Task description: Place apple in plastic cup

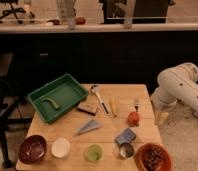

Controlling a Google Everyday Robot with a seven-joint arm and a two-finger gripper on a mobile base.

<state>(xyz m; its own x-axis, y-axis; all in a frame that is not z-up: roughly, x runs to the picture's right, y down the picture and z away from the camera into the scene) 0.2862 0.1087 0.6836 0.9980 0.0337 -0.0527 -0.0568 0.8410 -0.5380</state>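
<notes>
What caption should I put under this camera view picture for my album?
The pincer hangs by the table's right edge; the apple waits on the table, apart from the plastic cup.

A robotics lab in office space: a cluttered wooden bench, a white robot arm with its end effector just off the bench's right edge, an office chair far left.

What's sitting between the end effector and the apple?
Nothing: in the camera view, only bare table lies between the apple and the end effector, hanging beside the table's right edge.
</notes>
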